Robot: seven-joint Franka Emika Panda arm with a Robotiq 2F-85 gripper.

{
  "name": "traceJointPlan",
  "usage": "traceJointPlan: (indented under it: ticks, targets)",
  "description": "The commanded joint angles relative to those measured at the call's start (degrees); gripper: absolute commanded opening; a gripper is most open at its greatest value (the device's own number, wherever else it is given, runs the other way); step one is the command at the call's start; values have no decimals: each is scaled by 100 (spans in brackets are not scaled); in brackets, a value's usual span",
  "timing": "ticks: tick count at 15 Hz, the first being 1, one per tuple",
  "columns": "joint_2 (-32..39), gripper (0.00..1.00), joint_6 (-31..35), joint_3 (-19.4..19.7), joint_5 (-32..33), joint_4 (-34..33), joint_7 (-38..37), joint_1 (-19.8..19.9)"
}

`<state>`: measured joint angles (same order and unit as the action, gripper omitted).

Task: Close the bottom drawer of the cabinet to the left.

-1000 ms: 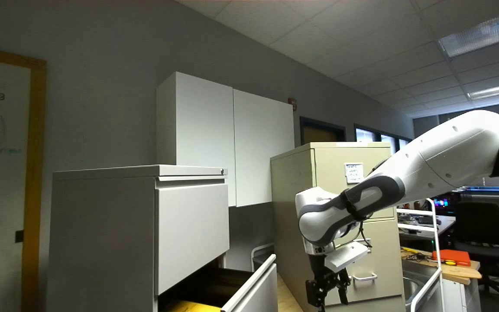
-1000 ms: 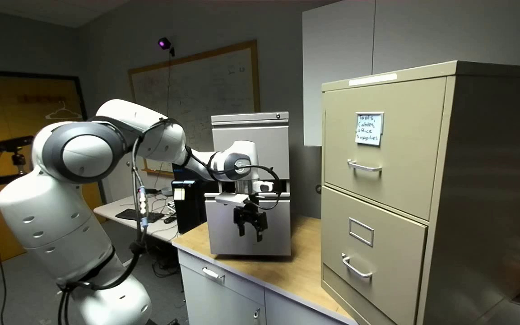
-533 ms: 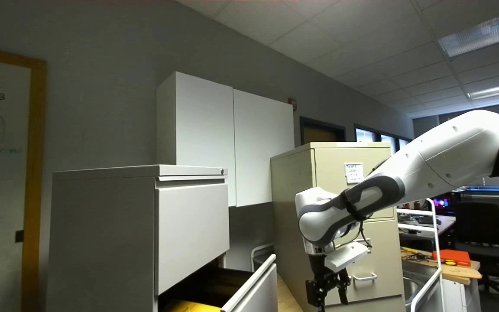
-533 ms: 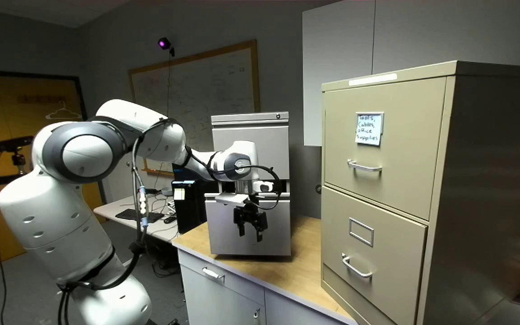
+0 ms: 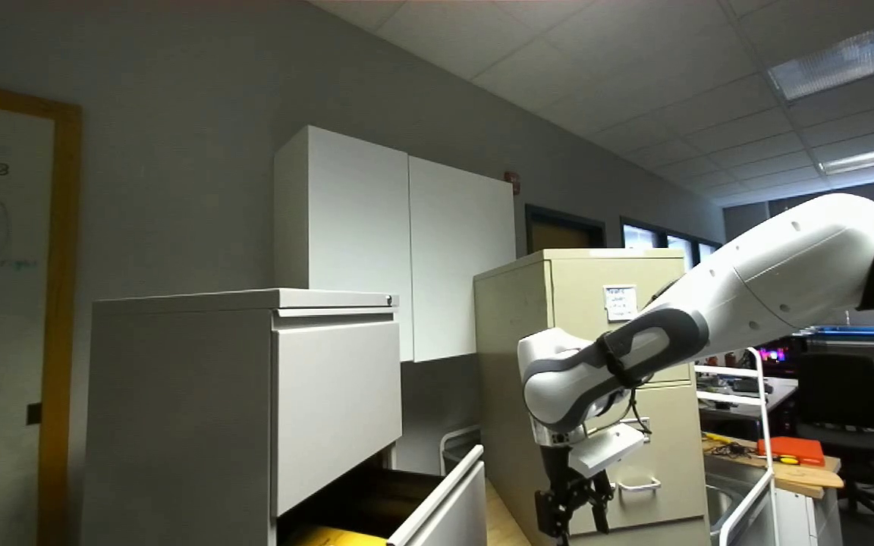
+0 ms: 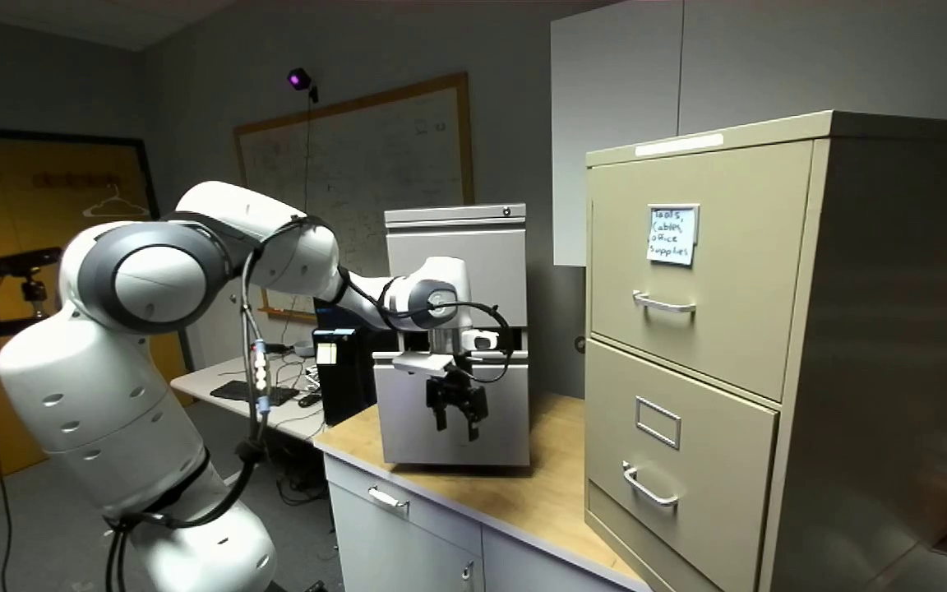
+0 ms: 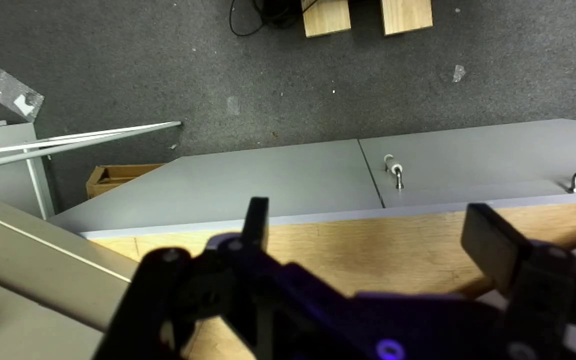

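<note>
The pale grey-white cabinet [image 5: 179,409] stands on a wooden counter and also shows in an exterior view [image 6: 457,255]. Its bottom drawer [image 5: 452,504] is pulled out below the shut upper drawer. The dark inside with something yellow [image 5: 334,537] shows. The drawer's front panel [image 6: 408,419] is partly hidden behind my arm and gripper. My gripper [image 6: 457,429] points down in front of this panel. It is apart from the panel in an exterior view [image 5: 583,534]. In the wrist view the gripper [image 7: 367,205] has its fingers wide apart, with nothing between them but the counter beyond.
A beige filing cabinet [image 6: 687,329] stands on the same side as the gripper's right in an exterior view. The wooden counter [image 6: 556,477] has a front edge with handles [image 7: 393,165] below. White wall cupboards [image 5: 460,258] hang behind. A white rack [image 5: 767,440] stands beyond the beige cabinet.
</note>
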<state>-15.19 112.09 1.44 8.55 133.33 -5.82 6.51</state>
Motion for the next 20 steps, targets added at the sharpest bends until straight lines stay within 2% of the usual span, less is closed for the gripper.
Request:
traceJointPlan:
  ticks: [1,5,6,7,8,12,16,17,20]
  targets:
    - [74,100,313,83,80,35,-195,8]
    - [232,100,926,245,-115,-35,-212,47]
    - [251,75,1112,277,-162,-49,-247,61]
    - [265,75,1292,314,-254,-67,-259,65]
    - [274,69,1455,363,-451,-98,-242,57]
    - [252,35,1927,490,-1716,-220,-135,-65]
    - [336,6,2252,458,-2361,-339,-81,-148]
    - [365,1,2257,457,-2468,-370,-128,-158]
    - [485,0,1845,449,-2927,-592,-565,-168]
